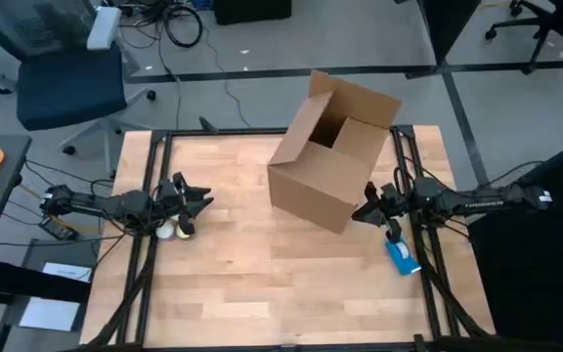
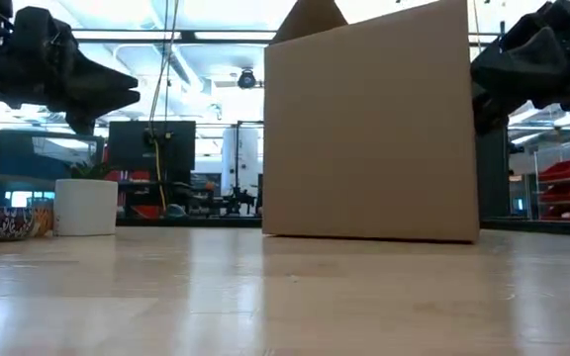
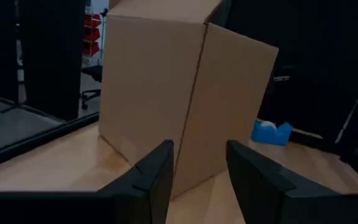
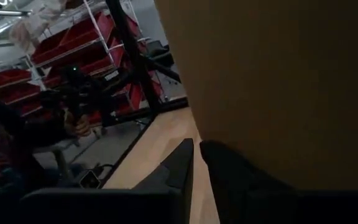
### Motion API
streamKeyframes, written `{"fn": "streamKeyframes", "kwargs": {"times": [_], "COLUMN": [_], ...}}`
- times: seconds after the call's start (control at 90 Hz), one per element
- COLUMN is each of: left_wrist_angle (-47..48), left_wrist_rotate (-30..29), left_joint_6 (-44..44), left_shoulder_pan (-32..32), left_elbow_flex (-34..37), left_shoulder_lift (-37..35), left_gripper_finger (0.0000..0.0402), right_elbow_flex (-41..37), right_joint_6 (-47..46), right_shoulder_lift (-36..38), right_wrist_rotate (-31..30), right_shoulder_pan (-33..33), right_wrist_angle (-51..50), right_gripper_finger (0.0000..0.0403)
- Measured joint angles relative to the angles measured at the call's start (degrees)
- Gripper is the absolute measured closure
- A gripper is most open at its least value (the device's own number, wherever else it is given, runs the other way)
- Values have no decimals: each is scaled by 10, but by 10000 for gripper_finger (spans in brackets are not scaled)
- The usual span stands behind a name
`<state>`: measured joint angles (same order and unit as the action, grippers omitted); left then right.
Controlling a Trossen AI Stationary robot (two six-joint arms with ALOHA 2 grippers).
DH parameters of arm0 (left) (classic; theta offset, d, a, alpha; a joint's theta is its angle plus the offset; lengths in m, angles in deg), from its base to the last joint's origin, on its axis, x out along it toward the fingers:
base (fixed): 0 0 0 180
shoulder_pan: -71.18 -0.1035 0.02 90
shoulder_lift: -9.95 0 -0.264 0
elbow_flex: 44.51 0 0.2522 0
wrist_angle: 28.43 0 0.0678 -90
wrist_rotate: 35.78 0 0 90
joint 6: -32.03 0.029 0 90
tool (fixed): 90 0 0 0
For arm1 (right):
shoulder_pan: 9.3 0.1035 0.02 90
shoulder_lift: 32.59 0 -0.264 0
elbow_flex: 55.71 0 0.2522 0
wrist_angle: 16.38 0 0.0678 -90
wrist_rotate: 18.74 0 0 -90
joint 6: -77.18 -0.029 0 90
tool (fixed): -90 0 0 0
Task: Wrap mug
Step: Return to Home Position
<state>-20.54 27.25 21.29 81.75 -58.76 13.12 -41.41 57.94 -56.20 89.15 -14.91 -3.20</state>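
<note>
The box (image 1: pixel 325 171) stands on the counter (image 1: pixel 252 293), right of centre and turned at an angle to the edges. In the high view its top is not fully shut: one flap stands up on the far side, and a dark opening shows beside it. The mug shows outside the box (the box's dark inside cannot be read).

The left end effector (image 1: pixel 201 202) hovers above the counter's left side, well apart from the box and pointing toward it. Its fingers (image 3: pixel 157 180) are spread, with nothing between them. The white mug (image 1: pixel 167 232) sits on the counter just beside it, under the arm.

The right end effector (image 1: pixel 360 212) hangs just beside the box's right wall, whose brown face fills much of the right wrist view. Its fingers (image 4: pixel 180 163) are drawn almost together, gripping nothing. A blue tape dispenser (image 1: pixel 402 257) lies on the counter near that arm, toward the right edge.
</note>
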Motion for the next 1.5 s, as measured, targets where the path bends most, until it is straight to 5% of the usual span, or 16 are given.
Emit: {"fn": "streamKeyframes", "kwargs": {"times": [0.322,0.644,0.933,1.5], "left_wrist_angle": [21,19,8,2], "left_wrist_rotate": [3,3,3,2], "left_joint_6": [0,4,15,15], "left_shoulder_pan": [0,0,0,0], "left_elbow_flex": [0,0,0,0], "left_shoulder_lift": [-2,-2,-2,-2], "left_gripper_finger": [271,271,271,271], "right_elbow_flex": [0,0,0,18], "right_joint_6": [60,178,114,148], "right_shoulder_lift": [0,-1,-1,39], "right_wrist_rotate": [-7,-84,-85,-42], "right_shoulder_pan": [-31,-49,-49,-53], "right_wrist_angle": [-11,-25,-62,-117], "right_gripper_finger": [378,378,378,378]}}
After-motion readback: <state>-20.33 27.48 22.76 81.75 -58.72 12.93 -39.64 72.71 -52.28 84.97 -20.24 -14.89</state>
